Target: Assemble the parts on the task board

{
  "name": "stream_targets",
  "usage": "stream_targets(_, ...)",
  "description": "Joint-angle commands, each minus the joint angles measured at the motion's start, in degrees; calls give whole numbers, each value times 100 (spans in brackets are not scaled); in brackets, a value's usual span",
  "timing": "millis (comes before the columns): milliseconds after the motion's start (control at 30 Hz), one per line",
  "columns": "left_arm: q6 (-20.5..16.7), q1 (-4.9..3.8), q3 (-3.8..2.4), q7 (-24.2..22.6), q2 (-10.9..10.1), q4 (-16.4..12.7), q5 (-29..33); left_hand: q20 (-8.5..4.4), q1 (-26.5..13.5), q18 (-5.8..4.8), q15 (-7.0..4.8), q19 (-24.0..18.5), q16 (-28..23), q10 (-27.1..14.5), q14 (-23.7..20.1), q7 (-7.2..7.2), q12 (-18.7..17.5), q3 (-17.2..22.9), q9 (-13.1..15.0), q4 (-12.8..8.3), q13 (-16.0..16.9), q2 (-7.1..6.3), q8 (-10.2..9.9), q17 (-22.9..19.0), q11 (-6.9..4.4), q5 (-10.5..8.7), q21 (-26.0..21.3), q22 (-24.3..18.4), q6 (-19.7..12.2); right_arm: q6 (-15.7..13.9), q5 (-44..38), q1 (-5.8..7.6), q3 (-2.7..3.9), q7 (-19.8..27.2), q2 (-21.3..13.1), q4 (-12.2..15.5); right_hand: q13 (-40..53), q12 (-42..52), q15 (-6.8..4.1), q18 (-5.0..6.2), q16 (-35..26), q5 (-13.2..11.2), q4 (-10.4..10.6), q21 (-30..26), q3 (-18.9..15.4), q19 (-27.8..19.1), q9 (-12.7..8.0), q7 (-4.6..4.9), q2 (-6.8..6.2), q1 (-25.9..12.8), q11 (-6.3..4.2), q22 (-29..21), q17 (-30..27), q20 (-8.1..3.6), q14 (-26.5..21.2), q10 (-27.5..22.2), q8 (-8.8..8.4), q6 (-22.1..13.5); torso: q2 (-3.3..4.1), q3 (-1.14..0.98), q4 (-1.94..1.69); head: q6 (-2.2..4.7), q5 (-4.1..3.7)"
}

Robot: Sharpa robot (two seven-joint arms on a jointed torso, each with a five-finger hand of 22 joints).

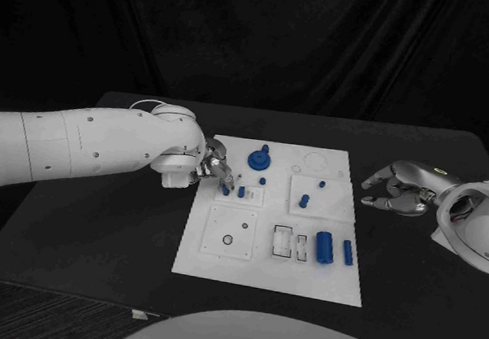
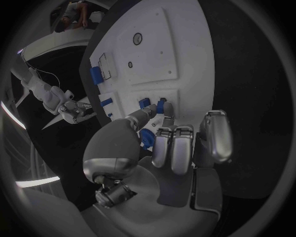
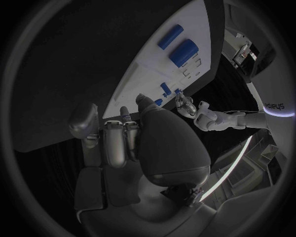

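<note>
The board [image 1: 270, 258] lies flat in the middle of the black table [image 1: 96, 236]. The left hand [image 1: 212, 168] reaches over the board's left edge, its fingertips [image 2: 162, 109] down on a small blue peg [image 1: 227, 190] that stands in a raised white block; the left wrist view shows thumb and finger pinching that peg, with a second small peg [image 1: 242, 190] just beside it in the same block. A larger blue knob [image 1: 260, 158] stands on the board near the far edge, just beyond the left hand. Two more short pegs [image 1: 304, 200] stand toward the board's right side. Near the right front of the board a fat blue cylinder [image 1: 324, 247] lies on its side, a thinner blue bar [image 1: 348, 252] lying parallel just beside it.

The right hand [image 1: 393, 192] hovers above the table off the board's right edge, apart from it, fingers curled loosely inward and holding nothing.
</note>
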State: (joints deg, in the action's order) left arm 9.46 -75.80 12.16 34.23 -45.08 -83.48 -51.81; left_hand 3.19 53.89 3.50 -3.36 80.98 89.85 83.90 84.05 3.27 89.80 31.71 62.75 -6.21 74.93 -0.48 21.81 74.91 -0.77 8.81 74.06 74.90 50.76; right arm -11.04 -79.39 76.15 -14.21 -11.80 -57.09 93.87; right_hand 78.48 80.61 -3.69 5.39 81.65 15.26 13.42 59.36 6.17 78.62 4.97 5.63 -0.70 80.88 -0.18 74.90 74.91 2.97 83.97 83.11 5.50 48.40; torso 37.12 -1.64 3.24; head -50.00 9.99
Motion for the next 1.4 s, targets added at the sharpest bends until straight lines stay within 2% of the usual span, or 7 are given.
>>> stream_targets(33, 203, 37, 17, -121, 31, -23, 42, 38, -105, 41, 54, -28, 15, 610, 595, 50, 20, -386, -147, 179, 1507, -51, -108, 1509, 68, -283, -37, 980, -58, 46, -21, -16, 3, -72, -5, 9, 73, -25, 22, 38, -40, 5, -17, -34, 24, -14, -8, -1, -5, 64, 14, 732, 590, -1, 290, -33, -27, 44, -3, 1, 5, 0, 4)
stream_targets(167, 251, 38, 17, -82, 34, -1, 42, 100, -246, 50, 117, -53, 15, 610, 595, 120, 20, -1005, -272, 501, 1507, -99, -233, 1509, 151, -558, -92, 968, -120, 52, -21, -16, 3, -76, -10, 10, 73, -25, 22, 38, -40, 5, -17, -34, 24, -14, -8, -1, -5, 64, 14, 732, 590, -1, 290, -33, -27, 44, -3, -3, -1, 0, -4)
stream_targets(267, 264, 39, 17, -47, 34, 16, 42, 116, -342, 57, 142, -56, 15, 610, 595, 154, 20, -1353, -301, 699, 1507, -117, -253, 1509, 160, -587, -104, 966, -138, 55, -21, -16, 3, -78, -12, 9, 70, -27, 23, 38, -42, 7, -19, -34, 26, -14, -9, -1, -7, 67, 14, 732, 588, -1, 289, -35, -27, 46, -8, -4, 0, 0, -13)
stream_targets(600, 272, 41, 17, 19, 37, 56, 42, 126, -363, 57, 146, -49, 15, 610, 595, 144, 20, -1703, -253, 921, 1507, -42, -184, 1509, 164, -587, -98, 970, -141, 65, -21, -22, 3, -81, -10, 2, 70, -27, 23, 38, -42, 7, -19, -34, 26, -14, -9, -1, -7, 67, 14, 732, 588, -1, 289, -35, -27, 46, -10, 0, 7, 0, 3)
stream_targets(833, 271, 41, 17, 33, 24, 76, 42, 105, 168, 62, 119, -55, 15, 610, 595, 103, 20, -1650, -149, 720, 1507, 186, -52, 1509, 126, 193, -117, 965, -225, 69, -21, -30, 3, -84, -8, -4, 70, -27, 23, 38, -42, 7, -19, -34, 26, -14, -9, -1, -7, 67, 14, 732, 588, -1, 289, -35, -27, 46, -3, 2, 8, 0, 13)
stream_targets(1167, 291, 41, 17, 34, 16, 82, 42, 87, 363, 65, 100, -62, 15, 610, 595, 75, 20, -1472, -166, 548, 1507, 235, -32, 1509, 100, 581, -133, 962, -247, 87, -21, -41, 3, -92, 0, -11, 68, -28, 23, 38, -44, 13, -22, -35, 30, -14, -10, -1, -9, 72, 14, 733, 587, -1, 288, -37, -28, 48, 0, 3, 0, 0, 13)
stream_targets(1400, 298, 41, 17, 33, 2, 82, 42, 86, 378, 69, 97, -71, 15, 610, 595, 71, 20, -1449, -169, 530, 1507, 239, -29, 1509, 98, 603, -149, 957, -244, 98, -21, -47, 3, -100, -1, -13, 61, -35, 23, 37, -46, 18, -21, -32, 34, -12, -12, 0, -6, 73, 14, 734, 585, 0, 287, -42, -30, 48, 1, 2, -2, 0, 8)
